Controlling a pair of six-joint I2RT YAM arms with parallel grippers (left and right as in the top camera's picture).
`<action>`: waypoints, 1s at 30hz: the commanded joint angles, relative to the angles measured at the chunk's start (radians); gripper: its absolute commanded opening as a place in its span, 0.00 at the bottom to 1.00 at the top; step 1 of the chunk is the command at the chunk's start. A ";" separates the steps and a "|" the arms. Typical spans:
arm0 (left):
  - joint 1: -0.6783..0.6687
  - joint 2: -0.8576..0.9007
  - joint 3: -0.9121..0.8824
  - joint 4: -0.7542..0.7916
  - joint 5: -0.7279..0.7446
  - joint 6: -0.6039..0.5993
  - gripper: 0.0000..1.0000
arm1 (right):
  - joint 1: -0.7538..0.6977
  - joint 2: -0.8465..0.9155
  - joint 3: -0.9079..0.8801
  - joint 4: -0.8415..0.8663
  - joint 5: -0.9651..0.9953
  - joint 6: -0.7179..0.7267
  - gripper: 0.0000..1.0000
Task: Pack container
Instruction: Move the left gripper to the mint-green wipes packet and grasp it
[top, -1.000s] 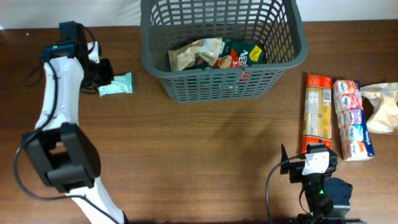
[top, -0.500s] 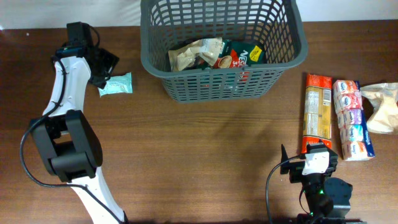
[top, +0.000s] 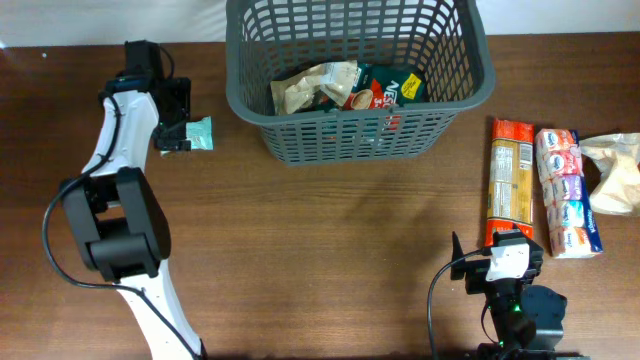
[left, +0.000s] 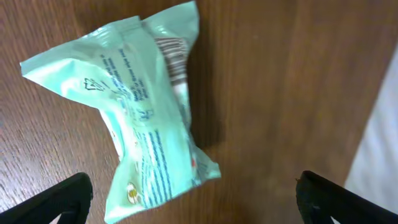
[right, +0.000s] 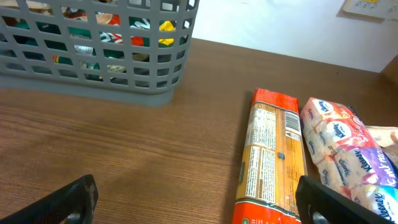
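The container (top: 470, 92) is a dark grey slotted basket at the far middle of the table, with several food packets inside; its wall also fills the right wrist view's upper left (right: 93, 81). A mint-green packet (top: 198, 133) lies on the table left of it. My left gripper (top: 180, 122) stands open at the packet's left end. In the left wrist view the packet (left: 137, 106) lies just ahead of the left gripper (left: 199, 202), nearer the left finger. My right gripper (top: 495, 243) is open and empty at the near right (right: 202, 205).
An orange pasta pack (top: 511, 180) lies lengthwise just beyond the right gripper, its near end reaching between the fingers (right: 273, 162). To its right are a tissue multipack (top: 567, 190) and a beige bag (top: 615, 172). A white wall runs behind the table.
My left gripper's jaws have spread wide and the arm has swung to the right, closer to the basket. The mint packet stays in place. The right arm has not moved.
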 joint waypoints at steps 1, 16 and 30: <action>0.002 0.021 0.003 -0.014 -0.063 -0.031 1.00 | -0.008 -0.006 -0.008 0.002 -0.005 0.007 0.99; 0.002 0.093 0.001 -0.029 -0.091 -0.031 0.71 | -0.008 -0.006 -0.008 0.002 -0.005 0.007 0.99; 0.002 0.097 0.000 -0.090 -0.164 -0.025 0.38 | -0.008 -0.006 -0.008 0.002 -0.005 0.007 0.99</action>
